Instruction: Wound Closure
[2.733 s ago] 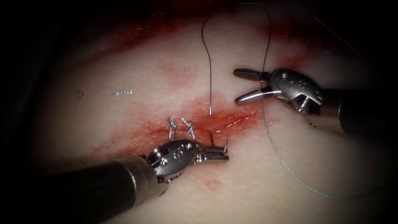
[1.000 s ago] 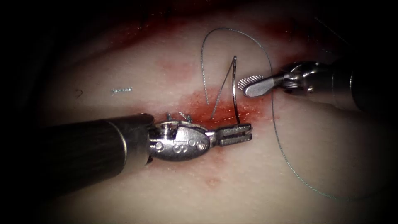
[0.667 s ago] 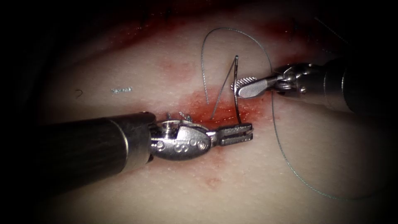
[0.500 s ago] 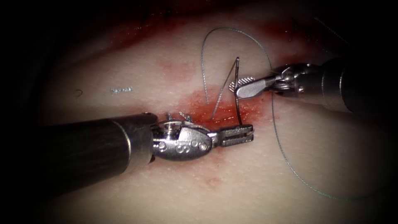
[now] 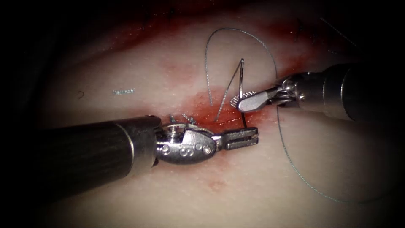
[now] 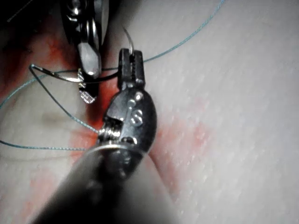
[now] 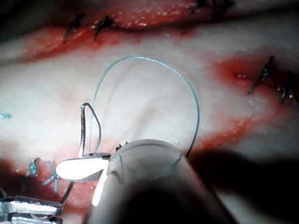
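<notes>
Currently: left steel gripper [image 5: 240, 137] clamps thin curved steel needle [image 5: 241, 90] near tip, upright, clear of tissue [image 5: 126, 71]; right steel gripper [image 5: 242, 101] closing on mid-curve, grip uncertain.

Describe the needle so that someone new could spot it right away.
Find the red cut on the tissue. Above it, the needle stands up from the left tool, which grips its lower end; the right tool meets it mid-curve. It is thick and rigid, unlike the looping thread.

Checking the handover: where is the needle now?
The needle stands over the cut, out of the tissue, gripped near its tip by the left tool, the right tool around mid-curve.
</notes>
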{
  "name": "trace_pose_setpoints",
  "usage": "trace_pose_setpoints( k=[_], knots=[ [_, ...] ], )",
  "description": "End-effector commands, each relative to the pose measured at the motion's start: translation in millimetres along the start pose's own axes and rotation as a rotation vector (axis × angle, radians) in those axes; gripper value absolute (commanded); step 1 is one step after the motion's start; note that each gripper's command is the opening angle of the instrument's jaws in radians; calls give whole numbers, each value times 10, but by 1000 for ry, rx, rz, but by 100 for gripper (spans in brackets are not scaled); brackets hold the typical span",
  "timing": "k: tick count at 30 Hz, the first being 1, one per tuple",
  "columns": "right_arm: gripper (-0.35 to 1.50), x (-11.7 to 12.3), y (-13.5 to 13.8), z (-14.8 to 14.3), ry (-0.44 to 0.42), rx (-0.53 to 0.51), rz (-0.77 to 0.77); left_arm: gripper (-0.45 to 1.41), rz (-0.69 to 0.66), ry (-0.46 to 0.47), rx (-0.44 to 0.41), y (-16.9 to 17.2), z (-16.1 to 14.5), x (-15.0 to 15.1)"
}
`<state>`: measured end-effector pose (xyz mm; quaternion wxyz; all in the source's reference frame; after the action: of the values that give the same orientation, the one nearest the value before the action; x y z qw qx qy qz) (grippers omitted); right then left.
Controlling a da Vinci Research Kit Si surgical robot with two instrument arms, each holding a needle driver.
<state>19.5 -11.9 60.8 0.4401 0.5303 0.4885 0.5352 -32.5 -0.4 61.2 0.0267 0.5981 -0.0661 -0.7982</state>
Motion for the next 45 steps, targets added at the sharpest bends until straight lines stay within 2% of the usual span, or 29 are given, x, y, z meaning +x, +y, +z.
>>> trace_pose_setpoints(
  k=[1, 8, 12, 13, 14, 15, 16, 18, 23, 24, 25, 27, 29, 31, 36, 39, 42, 44, 45],
  knots=[
    [51, 2, 6, 8, 3, -5, 0, -45, 0, 1, -1, 3, 7, -4],
    [59, 6, 3, 10, 26, -19, -7, -45, 3, -2, 1, 7, 10, -4],
    [54, 6, 3, 11, 29, -22, -13, -45, 3, -2, 1, 7, 10, -3],
    [49, 6, 4, 11, 30, -22, -13, -45, 3, -2, 1, 7, 10, -3],
    [36, 6, 4, 12, 30, -22, -14, -45, 2, -2, 1, 7, 10, -3],
    [9, 5, 4, 12, 31, -19, -14, -45, 2, -2, 1, 7, 11, -3],
    [-35, 4, 4, 13, 31, -29, -14, -45, 2, -2, 2, 7, 11, -3],
    [-35, 4, 5, 15, 26, -94, -12, -45, 2, -1, 4, 8, 11, -2],
    [-35, 4, 8, 20, 59, -129, -33, -45, 1, -3, 3, 10, 13, 2],
    [-35, 5, 8, 21, 59, -130, -46, -40, 0, -3, 3, 9, 12, 3],
    [-35, 6, 9, 20, 61, -133, -70, 42, 4, -1, 2, 7, 11, 4],
    [-35, 8, 10, 17, 70, -140, -94, 99, -95, 0, 3, 5, 9, 6],
    [-35, 13, 12, 14, 91, -137, -143, 116, -145, -6, 10, 3, 5, 7],
    [-35, 19, 16, 9, 123, -134, -242, 121, -224, -14, 14, 1, -2, 7],
    [-35, 26, 25, 2, 173, -121, -383, 103, -325, -43, -24, -5, -17, -1],
    [-35, 28, 28, 1, 181, -123, -458, 78, -381, -78, -70, -8, -27, -8],
    [-35, 27, 29, 1, 191, -122, -578, 15, -466, -105, -103, -12, -37, -18],
    [-35, 26, 29, 3, 185, -106, -686, -45, -552, -131, -123, -17, -42, -25],
    [-35, 25, 29, 3, 189, -97, -722, -45, -592, -146, -132, -19, -43, -28]
  ],
)
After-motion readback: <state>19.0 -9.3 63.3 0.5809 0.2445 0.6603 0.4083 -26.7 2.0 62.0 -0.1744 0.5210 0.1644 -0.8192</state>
